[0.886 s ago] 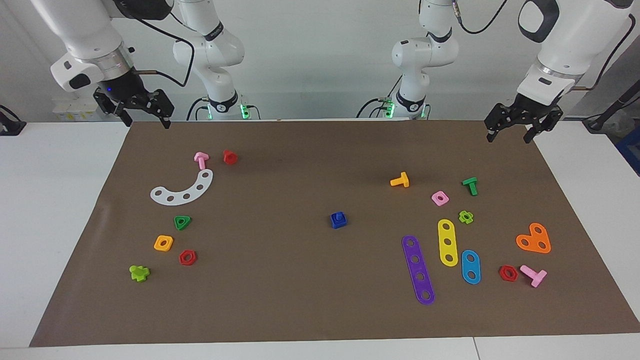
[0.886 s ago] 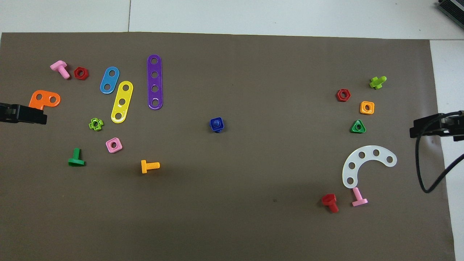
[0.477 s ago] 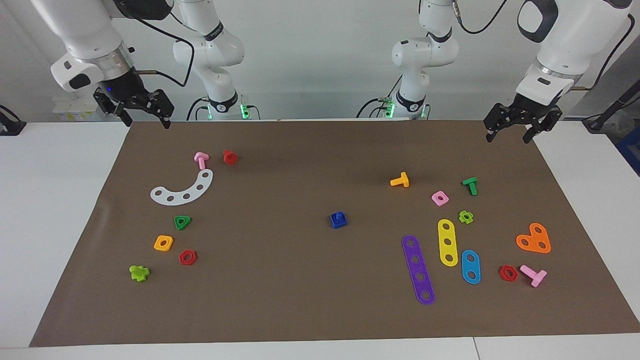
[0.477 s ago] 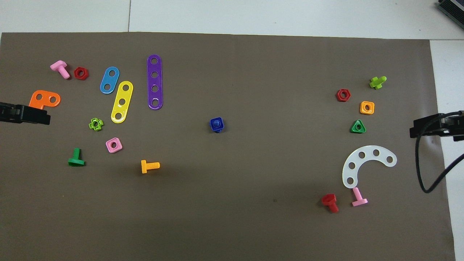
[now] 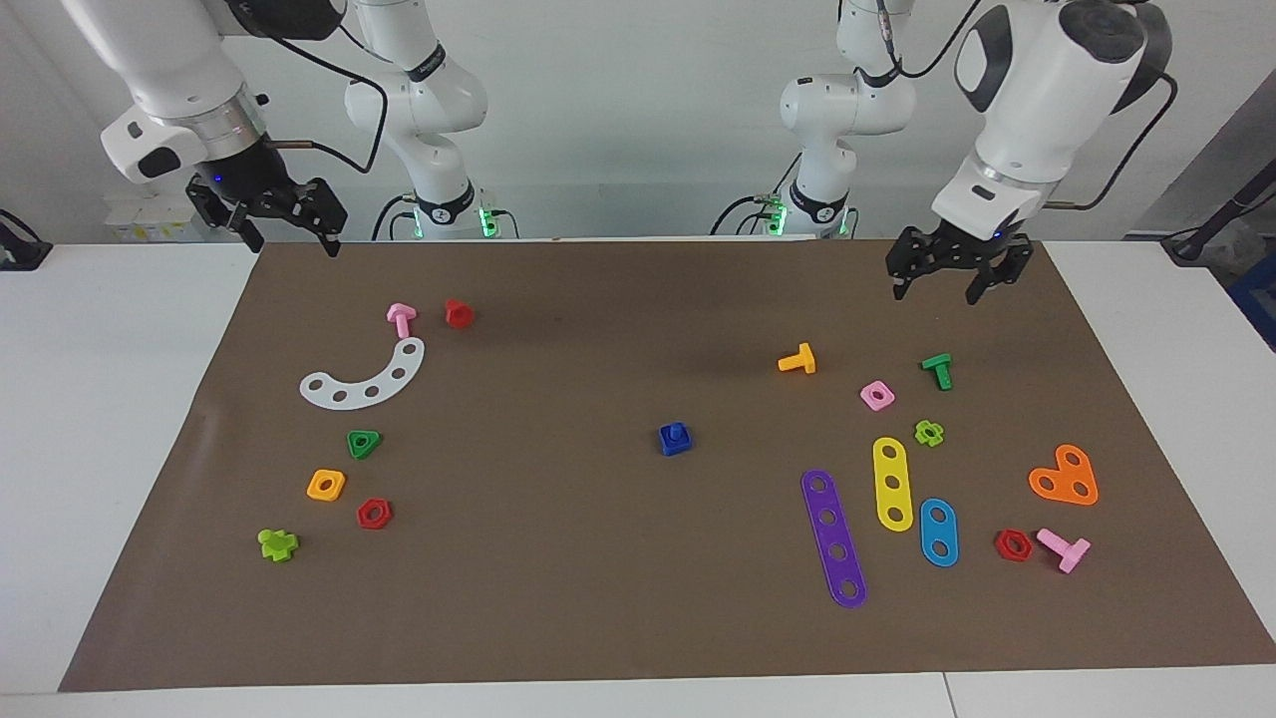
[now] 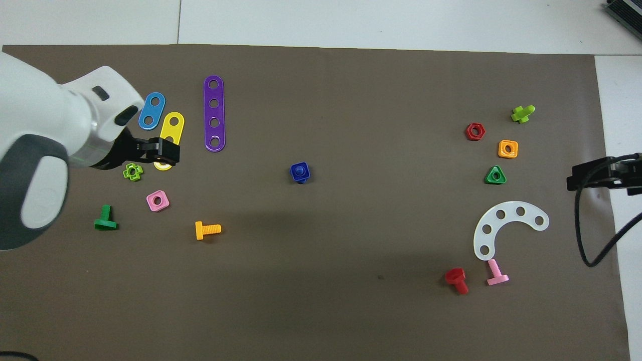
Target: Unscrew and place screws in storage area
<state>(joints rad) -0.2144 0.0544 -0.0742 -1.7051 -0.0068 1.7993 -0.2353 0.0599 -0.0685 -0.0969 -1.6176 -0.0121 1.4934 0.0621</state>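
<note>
The dark-blue bolt [image 5: 676,432] stands in the middle of the brown mat [image 5: 558,598], screwed into a blue square nut [image 5: 675,444]. Only its shaft end shows above the nut; its head is hidden underneath. It also shows in the overhead view [image 6: 299,170]. My left gripper [image 5: 932,295] is open and empty. It hangs in the air over the mat at the left arm's end, well apart from the bolt. In the overhead view the left gripper [image 6: 168,153] covers one end of the yellow strip [image 6: 171,131]. My right gripper [image 5: 294,245] is open, empty, and waits over the mat's corner at its own end.
At the left arm's end lie an orange bolt [image 5: 797,360], green bolt [image 5: 937,370], pink nut [image 5: 877,396], purple strip [image 5: 833,538], blue strip [image 5: 938,533] and orange plate [image 5: 1065,477]. At the right arm's end lie a white arc [image 5: 365,379], pink and red bolts, and several nuts.
My left arm has swung in from the mat's corner toward the middle, and its gripper now hangs over the pieces at its end. The right arm and the blue bolt have not moved.
</note>
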